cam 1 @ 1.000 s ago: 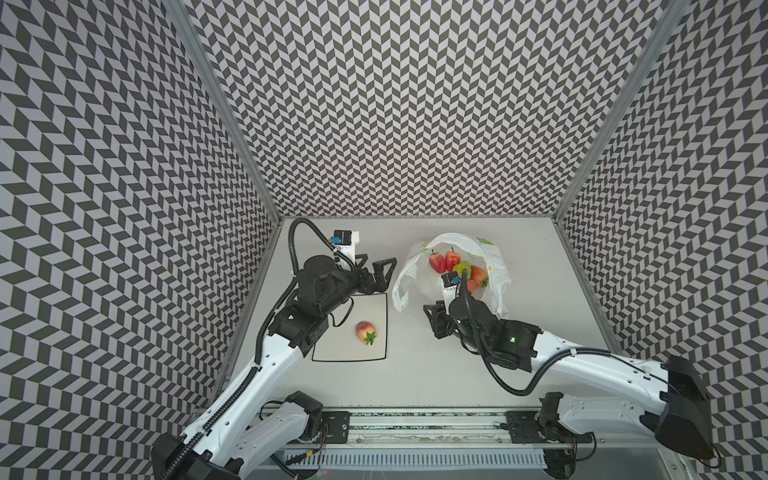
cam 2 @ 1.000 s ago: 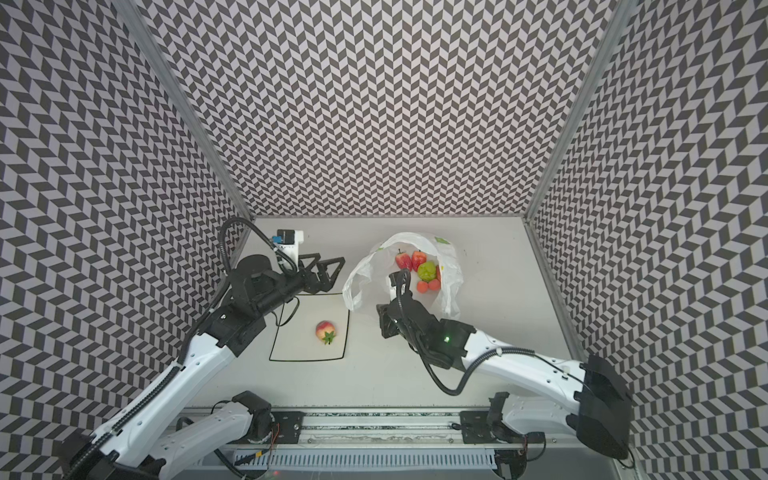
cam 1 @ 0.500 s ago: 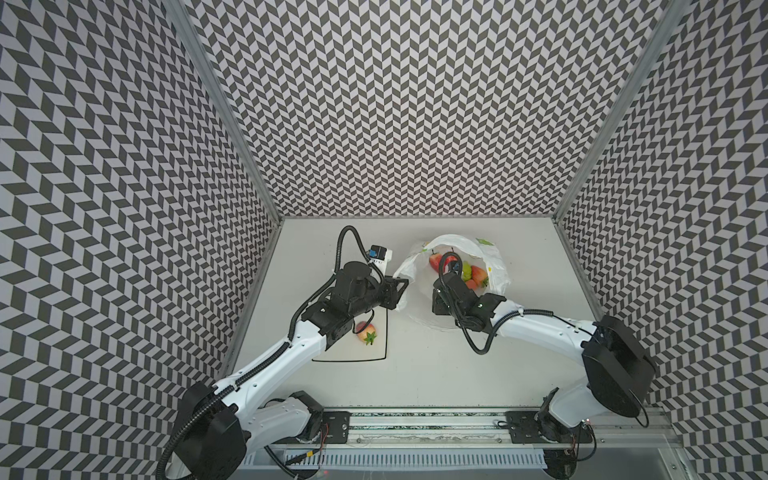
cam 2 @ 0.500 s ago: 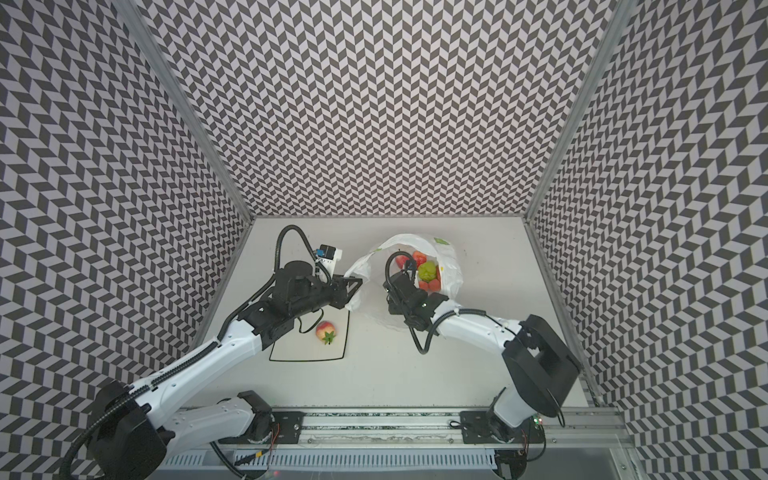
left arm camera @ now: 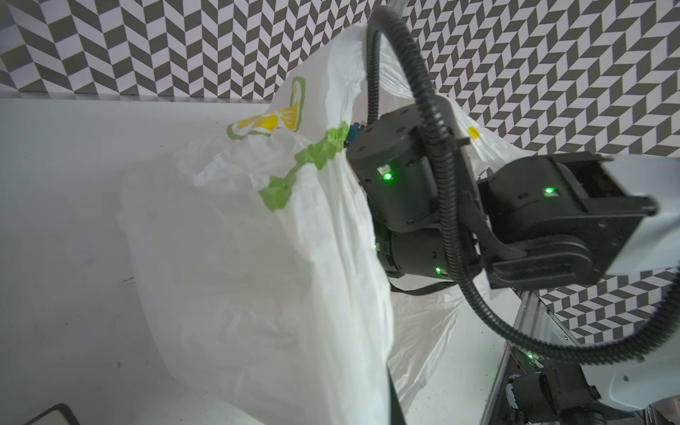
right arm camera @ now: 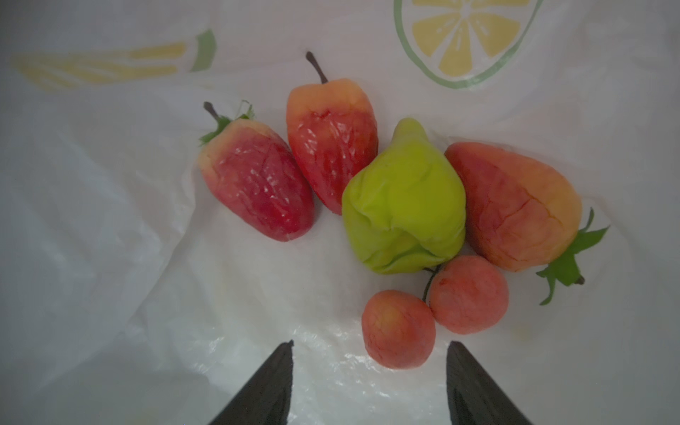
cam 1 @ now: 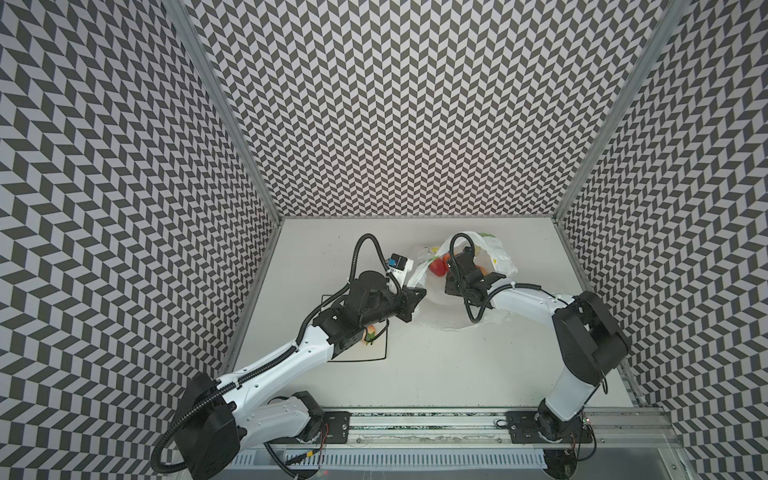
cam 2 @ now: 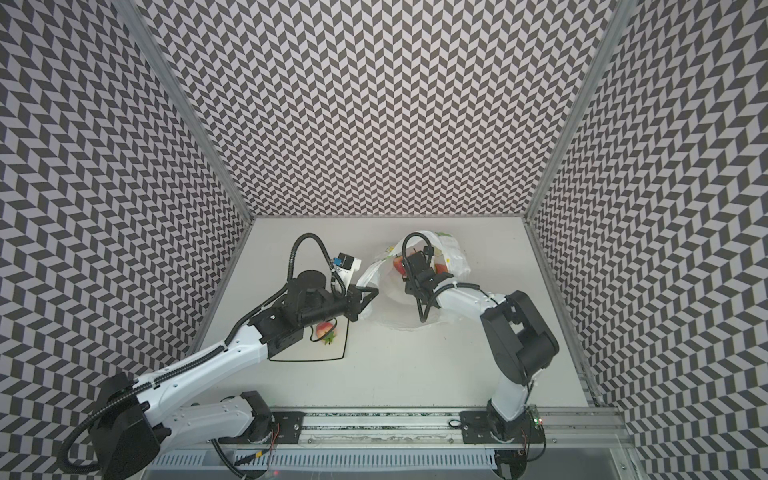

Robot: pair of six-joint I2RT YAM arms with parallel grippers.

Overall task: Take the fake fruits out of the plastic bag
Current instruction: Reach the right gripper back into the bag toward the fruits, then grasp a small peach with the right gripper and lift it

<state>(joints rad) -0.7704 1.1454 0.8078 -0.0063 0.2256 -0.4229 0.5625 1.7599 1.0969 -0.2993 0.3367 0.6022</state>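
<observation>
— Bag (cam 1: 505, 259): who has it?
— Me. My left pincer (cam 1: 417, 295) is pinched on its rim.
— Fruits (right arm camera: 401, 198)?
— Inside the bag, clustered just ahead of my spread right pincer (right arm camera: 370, 346), which holds nothing. Nearest is a small orange-red ball (right arm camera: 399, 328), straight before the gap.

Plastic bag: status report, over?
Left gripper shut on plastic bag rim. Right gripper open inside, six fake fruits ahead. One strawberry out on plate. Nothing in the way.
</observation>
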